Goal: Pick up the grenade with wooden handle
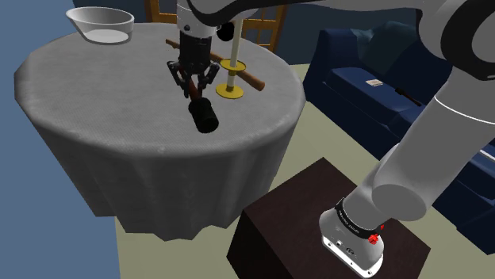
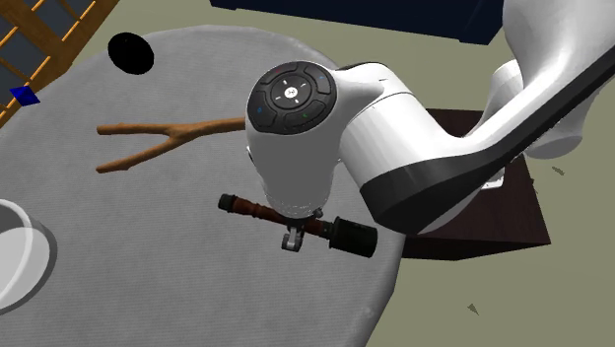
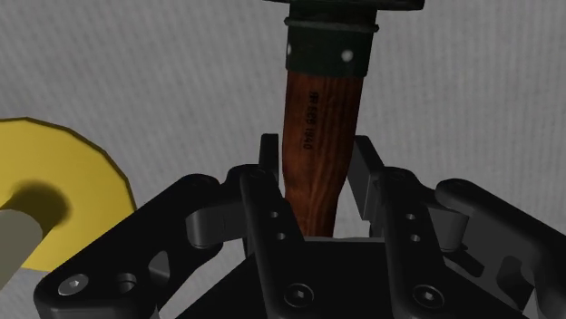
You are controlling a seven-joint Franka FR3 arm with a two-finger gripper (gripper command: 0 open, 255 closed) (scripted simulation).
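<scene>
Red-brown wooden-handled, black-headed grenade (image 3: 319,154) clasped by black two-finger gripper (image 1: 193,89), upper centre of shoulder view.
Twisting or slipping may be caused by its heavier head end.

grenade (image 3: 319,136) head cropped, branch (image 2: 182,130) end behind arm (image 2: 394,128)

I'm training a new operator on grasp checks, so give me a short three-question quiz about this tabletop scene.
1. True or false: the fingers stand on either side of the stick grenade, at its wooden handle.
2. Which thing shows beside the fingers in the wrist view? A) white bowl B) yellow disc C) forked branch
3. What colour is the stick grenade's head?
Key: 1 true; 2 B; 3 black.
</scene>
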